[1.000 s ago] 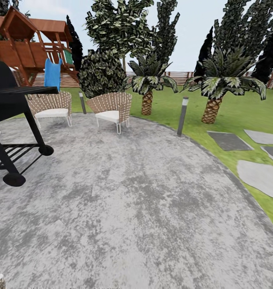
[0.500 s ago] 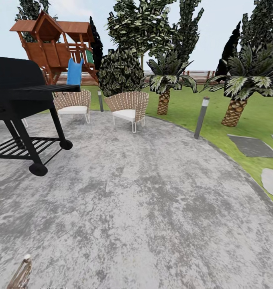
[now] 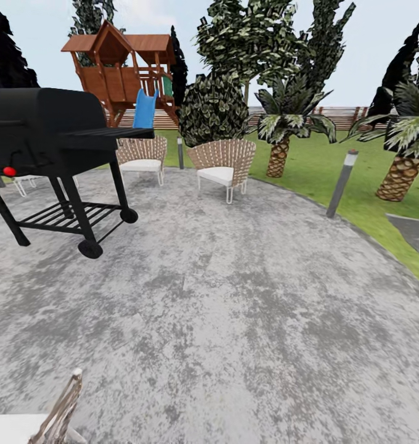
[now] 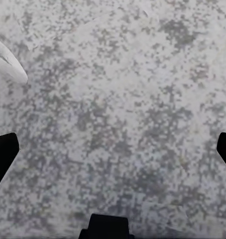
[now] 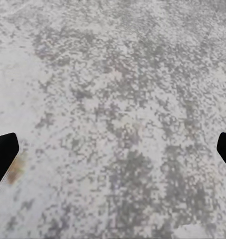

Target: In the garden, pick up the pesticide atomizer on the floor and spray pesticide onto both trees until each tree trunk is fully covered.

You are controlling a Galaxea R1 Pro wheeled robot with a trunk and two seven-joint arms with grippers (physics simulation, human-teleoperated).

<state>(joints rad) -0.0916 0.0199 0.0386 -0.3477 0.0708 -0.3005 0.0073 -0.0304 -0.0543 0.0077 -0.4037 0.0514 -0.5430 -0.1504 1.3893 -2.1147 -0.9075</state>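
Right under the arms, nothing but blotchy grey patio. Left gripper spread wide with nothing between the fingers, same deal for the right gripper: black tips way out at the edges of each wrist view, bare paving in the middle. Caught a white rounded bit near the left one, couldn't tell what. Spotted a scrap of wicker poking in at the bottom of the head view too.

A bit further out, big black grill on the left. Then two wicker chairs at the patio's far edge, plus a short lamp post just on the grass. Beyond that, lawn, a stepping stone, two stubby palms, a round bush, a wooden playhouse with a blue slide, and the slat fence at the very back.

As for the change: whole picture slid rightward over the last second, so pretty clearly a turn of the camera to the left, not stuff moving. Brought most of the grill in and pushed most of the stepping stones off the right side.

For the task, still the hunting stage. Couldn't say where the sprayer was. Guessing that tall leafy tree behind the bush was one of the two to spray, well apart from the robot.
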